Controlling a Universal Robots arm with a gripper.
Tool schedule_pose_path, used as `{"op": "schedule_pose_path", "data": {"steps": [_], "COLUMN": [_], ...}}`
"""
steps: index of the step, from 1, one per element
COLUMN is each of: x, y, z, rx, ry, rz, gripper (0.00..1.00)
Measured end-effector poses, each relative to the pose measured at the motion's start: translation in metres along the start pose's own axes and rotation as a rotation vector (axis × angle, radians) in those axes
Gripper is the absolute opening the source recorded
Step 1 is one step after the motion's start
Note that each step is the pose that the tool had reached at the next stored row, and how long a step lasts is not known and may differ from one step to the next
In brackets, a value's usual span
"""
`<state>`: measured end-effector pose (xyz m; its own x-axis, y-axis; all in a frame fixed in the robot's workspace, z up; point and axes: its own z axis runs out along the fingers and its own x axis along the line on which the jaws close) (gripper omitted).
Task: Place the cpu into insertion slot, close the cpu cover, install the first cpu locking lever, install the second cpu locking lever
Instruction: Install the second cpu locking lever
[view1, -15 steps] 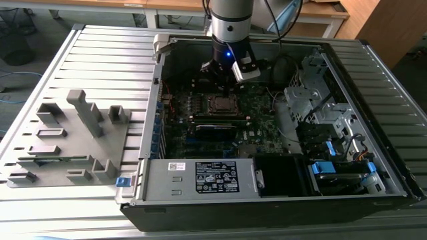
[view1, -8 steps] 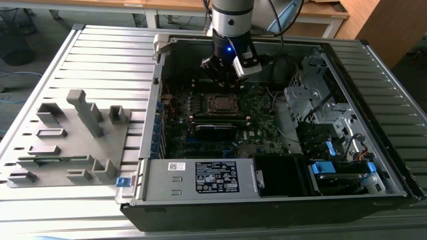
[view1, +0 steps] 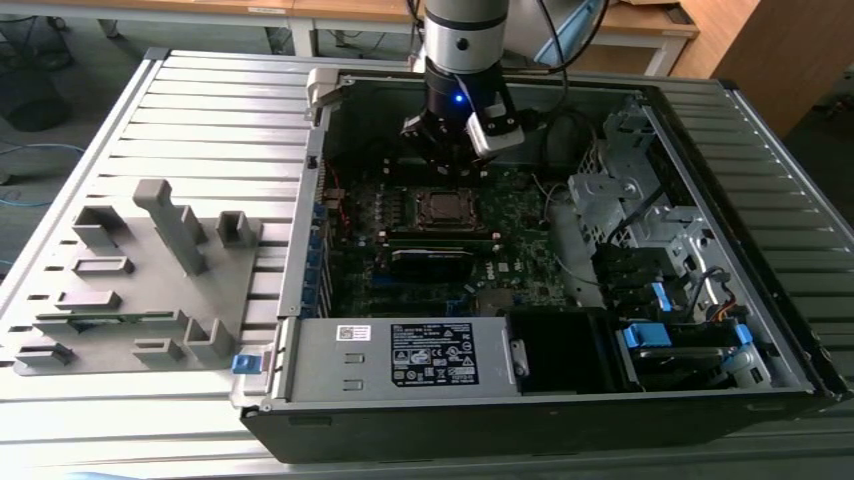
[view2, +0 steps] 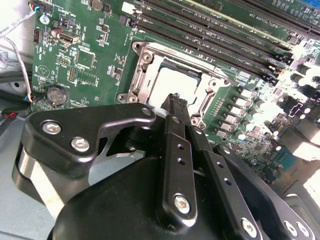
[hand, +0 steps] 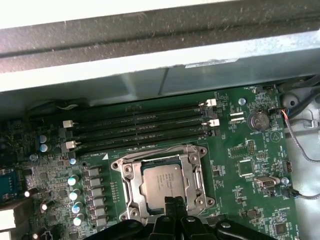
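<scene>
The cpu (hand: 161, 180), a dull silver square, lies in the insertion slot (view1: 441, 207) on the green board inside the open computer case. The cpu cover (hand: 129, 182), a silver frame with a square window, lies flat around the chip's edges. In the second wrist view the cpu (view2: 177, 81) shows through the cpu cover (view2: 141, 75). My gripper (view2: 175, 100) hovers just above the socket's edge, its black fingers (hand: 176, 204) pressed together with nothing between them. In the exterior view the gripper (view1: 451, 158) hangs over the far side of the socket.
Long black memory slots (hand: 140, 131) run beside the socket. The case wall (hand: 160, 55) rises close behind them. A coin battery (hand: 258, 120) and cables (hand: 300, 145) lie to one side. A grey fixture tray (view1: 134, 290) sits outside the case on the exterior view's left. Drive cages (view1: 641, 230) fill the case's right.
</scene>
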<state>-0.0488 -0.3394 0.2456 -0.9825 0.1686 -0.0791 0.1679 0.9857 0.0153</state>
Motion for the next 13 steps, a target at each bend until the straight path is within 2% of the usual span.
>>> {"op": "schedule_pose_path", "data": {"steps": [10, 13], "x": [-0.0017, -0.0018], "y": [-0.01, -0.0105], "z": [0.0, 0.0], "rx": [0.0, 0.0], "ry": [0.0, 0.0], "rz": [0.0, 0.0], "gripper": [0.1, 0.1]}}
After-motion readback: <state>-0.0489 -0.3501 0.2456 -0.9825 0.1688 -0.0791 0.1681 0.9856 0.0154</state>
